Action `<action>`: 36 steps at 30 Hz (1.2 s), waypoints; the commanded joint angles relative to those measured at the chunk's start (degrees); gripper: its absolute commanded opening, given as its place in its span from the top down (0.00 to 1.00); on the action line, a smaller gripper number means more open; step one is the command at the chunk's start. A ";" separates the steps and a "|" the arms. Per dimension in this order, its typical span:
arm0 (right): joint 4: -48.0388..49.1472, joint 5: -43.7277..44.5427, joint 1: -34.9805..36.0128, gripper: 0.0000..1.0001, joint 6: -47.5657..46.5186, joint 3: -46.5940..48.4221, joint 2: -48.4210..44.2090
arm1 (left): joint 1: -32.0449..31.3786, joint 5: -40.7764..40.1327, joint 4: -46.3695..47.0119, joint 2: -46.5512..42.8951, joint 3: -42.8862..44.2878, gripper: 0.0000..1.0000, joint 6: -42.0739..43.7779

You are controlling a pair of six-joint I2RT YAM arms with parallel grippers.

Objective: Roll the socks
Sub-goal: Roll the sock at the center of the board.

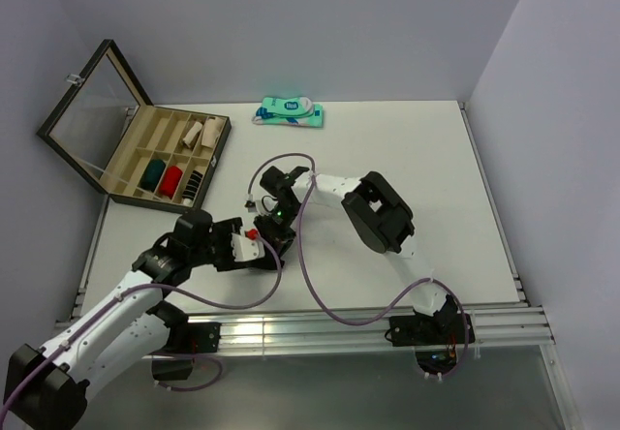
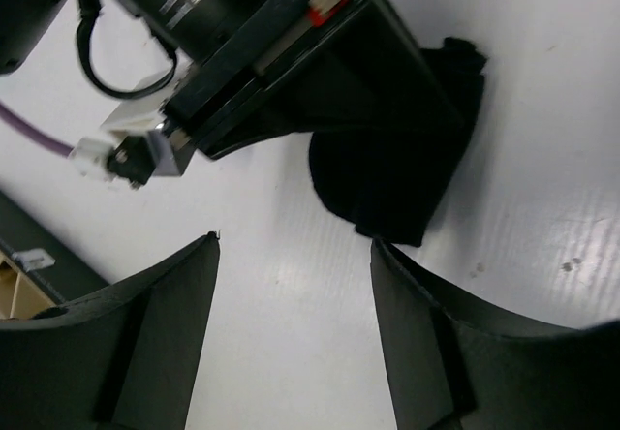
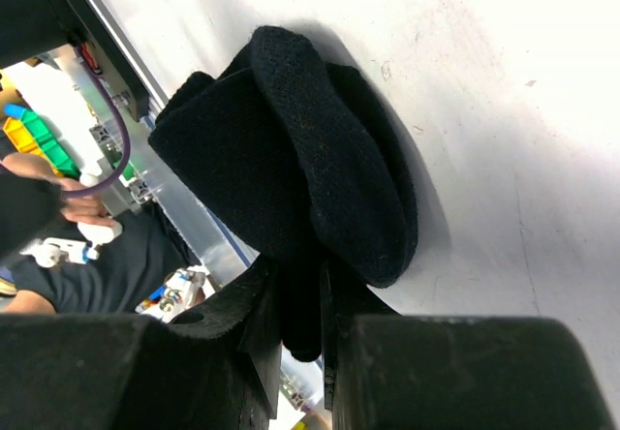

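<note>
The socks show as one dark bundle of black fabric (image 3: 291, 149), folded over on the white table. My right gripper (image 3: 302, 285) is shut on a fold of that bundle, which sticks out below the jaws. In the left wrist view the same bundle (image 2: 397, 159) lies just beyond my open left gripper (image 2: 295, 256), under the right gripper's body; the left fingers are empty. In the top view the two grippers meet at mid-table, the left (image 1: 254, 246) and the right (image 1: 276, 225). Green fabric is visible at the table's far edge.
An open wooden box (image 1: 165, 154) with compartments holding rolled red, teal and beige socks stands at the far left. A teal-and-white packaged pair (image 1: 289, 112) lies at the table's far edge. Purple cables (image 1: 310, 275) loop over the table.
</note>
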 commanded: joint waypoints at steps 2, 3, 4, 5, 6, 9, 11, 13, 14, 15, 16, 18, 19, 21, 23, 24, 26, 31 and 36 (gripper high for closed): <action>0.19 7.88 0.00 0.91 0.09 -1.21 3.77 | -3.58 3.62 0.78 0.51 -0.92 0.30 2.01; 0.55 8.23 0.08 0.91 0.35 -1.30 3.85 | -4.29 3.53 1.47 0.77 -1.27 0.29 1.74; 0.55 8.06 0.09 0.91 0.36 -1.30 3.85 | -4.91 3.62 1.65 1.12 -1.71 0.30 1.74; 0.72 7.97 0.00 0.91 0.44 -1.47 3.85 | -5.96 3.36 1.66 1.82 -1.89 0.30 1.74; 1.07 7.97 0.08 0.91 0.53 -1.74 3.85 | -6.58 2.83 2.44 2.17 -2.59 0.30 1.57; 1.52 7.80 0.00 0.91 0.62 -1.91 3.77 | -10.27 0.20 3.76 2.88 -4.61 0.32 0.95; 1.69 7.45 -0.09 0.92 0.62 -2.09 3.77 | -12.72 -1.30 5.96 3.93 -5.32 0.34 0.25; 1.60 7.53 0.00 0.92 0.62 -2.18 3.68 | -13.70 -2.88 8.58 4.90 -6.28 0.35 -0.37; 1.78 7.62 -0.09 0.91 0.62 -2.27 3.59 | -13.88 -3.32 9.82 5.08 -6.63 0.36 -0.63; 1.78 7.62 0.00 0.92 0.53 -2.53 3.50 | -14.06 -4.02 10.70 5.43 -7.07 0.36 -1.33; 1.87 7.62 0.00 0.92 0.53 -2.53 3.42 | -14.23 -4.29 11.49 5.69 -7.08 0.37 -1.77; 2.04 7.62 0.00 0.92 0.53 -2.88 3.15 | -14.32 -5.43 14.65 6.92 -7.51 0.38 -2.56; 2.13 7.62 -0.09 0.92 0.53 -2.88 3.15 | -14.32 -7.35 16.14 7.36 -7.69 0.39 -2.74; 2.39 7.62 0.00 0.92 0.62 -3.23 2.98 | -14.32 -8.16 17.21 9.03 -7.78 0.42 -2.22; 2.48 7.71 0.00 0.92 0.44 -3.58 2.80 | -14.32 -8.25 18.09 9.65 -8.13 0.43 -2.04; 2.66 7.80 0.00 0.92 0.53 -3.67 2.71 | -14.32 -8.16 18.79 9.65 -8.83 0.43 -1.43; 2.75 7.80 0.00 0.92 0.36 -4.11 2.45 | -14.32 -7.46 19.32 9.39 -9.27 0.43 -1.07; 2.48 7.80 -0.09 0.92 0.00 -4.03 2.71 | -14.41 -5.26 17.92 9.73 -9.10 0.44 -0.54; 2.92 7.89 0.00 0.92 0.18 -4.11 2.80 | -14.32 -2.01 14.85 12.02 -7.52 0.46 -0.10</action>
